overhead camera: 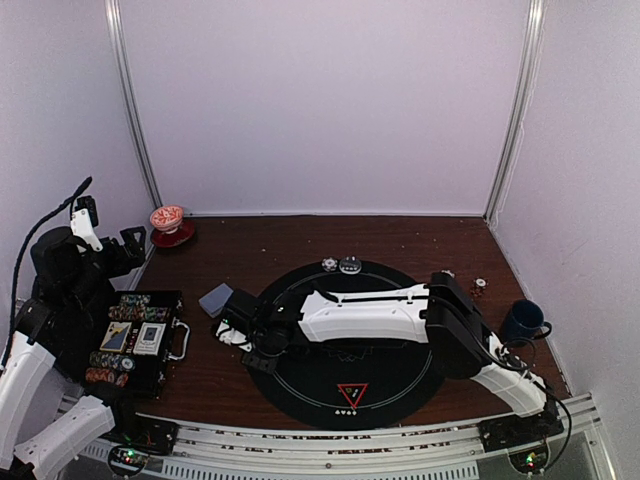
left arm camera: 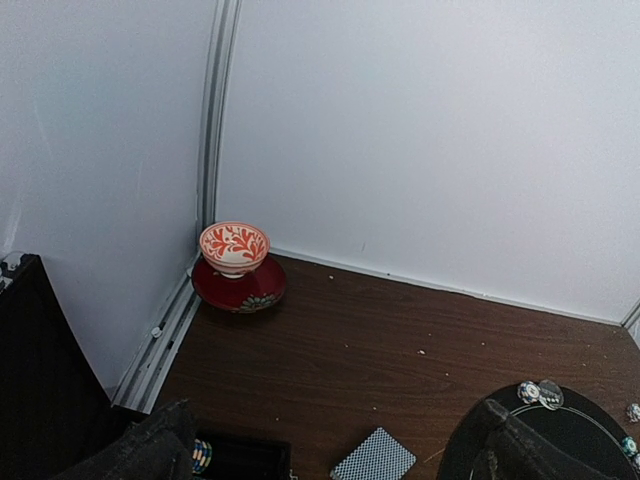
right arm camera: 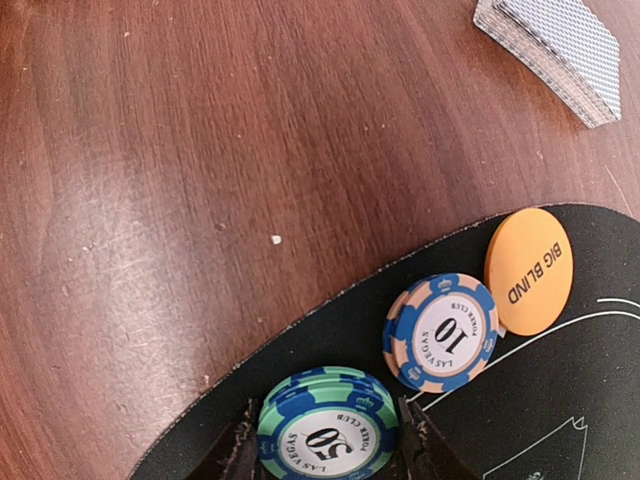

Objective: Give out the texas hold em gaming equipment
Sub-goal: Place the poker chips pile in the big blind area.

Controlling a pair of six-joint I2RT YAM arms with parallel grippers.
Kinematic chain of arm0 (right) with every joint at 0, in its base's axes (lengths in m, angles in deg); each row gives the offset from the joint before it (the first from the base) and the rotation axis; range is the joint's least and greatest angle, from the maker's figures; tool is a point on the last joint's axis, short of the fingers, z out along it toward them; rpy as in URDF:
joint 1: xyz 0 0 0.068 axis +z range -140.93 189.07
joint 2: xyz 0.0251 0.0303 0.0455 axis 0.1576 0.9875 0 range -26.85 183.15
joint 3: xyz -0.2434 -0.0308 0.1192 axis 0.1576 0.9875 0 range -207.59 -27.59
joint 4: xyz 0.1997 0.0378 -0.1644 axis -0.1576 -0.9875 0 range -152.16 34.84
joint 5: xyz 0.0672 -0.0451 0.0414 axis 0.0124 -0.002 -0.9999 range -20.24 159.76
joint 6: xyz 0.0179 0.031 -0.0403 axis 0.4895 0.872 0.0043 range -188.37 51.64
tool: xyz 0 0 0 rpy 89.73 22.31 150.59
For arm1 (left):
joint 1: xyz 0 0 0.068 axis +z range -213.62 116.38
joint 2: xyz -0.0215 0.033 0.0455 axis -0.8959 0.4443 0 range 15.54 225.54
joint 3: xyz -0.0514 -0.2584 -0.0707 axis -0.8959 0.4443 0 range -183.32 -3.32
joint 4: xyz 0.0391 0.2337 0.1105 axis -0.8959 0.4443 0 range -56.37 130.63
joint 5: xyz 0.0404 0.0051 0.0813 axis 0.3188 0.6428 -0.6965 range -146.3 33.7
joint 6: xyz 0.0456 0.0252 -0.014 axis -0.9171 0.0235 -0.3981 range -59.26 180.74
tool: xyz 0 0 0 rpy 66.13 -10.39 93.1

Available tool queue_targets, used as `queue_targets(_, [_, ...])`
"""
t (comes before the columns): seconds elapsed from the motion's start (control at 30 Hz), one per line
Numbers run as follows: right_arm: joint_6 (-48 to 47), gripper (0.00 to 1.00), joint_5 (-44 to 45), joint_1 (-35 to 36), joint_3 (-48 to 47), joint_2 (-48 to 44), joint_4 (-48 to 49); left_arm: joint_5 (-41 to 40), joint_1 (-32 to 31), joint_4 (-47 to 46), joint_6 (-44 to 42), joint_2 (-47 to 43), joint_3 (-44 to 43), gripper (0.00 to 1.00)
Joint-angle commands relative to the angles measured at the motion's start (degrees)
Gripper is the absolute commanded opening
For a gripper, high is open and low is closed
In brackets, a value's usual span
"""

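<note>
A stack of green-and-blue "50" poker chips [right arm camera: 328,430] sits at the rim of the black round mat [right arm camera: 560,400], and my right gripper [right arm camera: 330,445] is shut on it, one finger on each side. Beside it lie a blue-and-peach "10" chip [right arm camera: 441,332] and the orange "BIG BLIND" button [right arm camera: 529,270]. The grey-blue-backed deck of cards [right arm camera: 555,50] lies on the bare wood further off [overhead camera: 215,298]. A red triangle marker [overhead camera: 352,393] lies at the mat's near edge. My left gripper [left arm camera: 335,410] hangs open and empty, high above the table's left side.
An open black case [overhead camera: 135,340] holding chips and cards lies at the left. A red-and-white cup on its saucer [overhead camera: 168,222] stands in the far left corner. A dark blue mug [overhead camera: 522,320] stands at the right. Two chips [overhead camera: 340,265] lie at the mat's far edge.
</note>
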Motion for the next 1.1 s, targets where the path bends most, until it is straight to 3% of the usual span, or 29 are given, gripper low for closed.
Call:
queue_targets(0.0, [-1.0,0.37,2.6,0.0,-1.6,1.0,-0.5,0.5,0.5,-3.0,0.6,-0.2,0.2,0.98])
queue_targets(0.3, [-2.0,0.51,2.7,0.0,-1.7,0.5,-0.7,0.6,0.5,-3.0,0.6,-0.2,0.2,0.98])
queue_targets(0.7, [-1.8,0.59,-0.2,0.0,-2.8,-2.2,-2.7,0.6,0.5,-3.0,0.6,-0.3,0.2,0.98])
queue_targets(0.8, [-2.1,0.68,-1.3,0.0,-3.2,-5.0,-4.0,0.6,0.5,-3.0,0.6,-0.3,0.2,0.98])
queue_targets(0.9, [-3.2,0.85,-1.8,-0.2,-1.7,-9.4,-4.7,0.5,0.5,-3.0,0.6,-0.3,0.2,0.98])
queue_targets(1.07, [-6.1,1.0,0.0,-2.5,7.7,-19.9,-3.6,0.4,0.6,-2.9,0.5,-0.2,0.2,0.98])
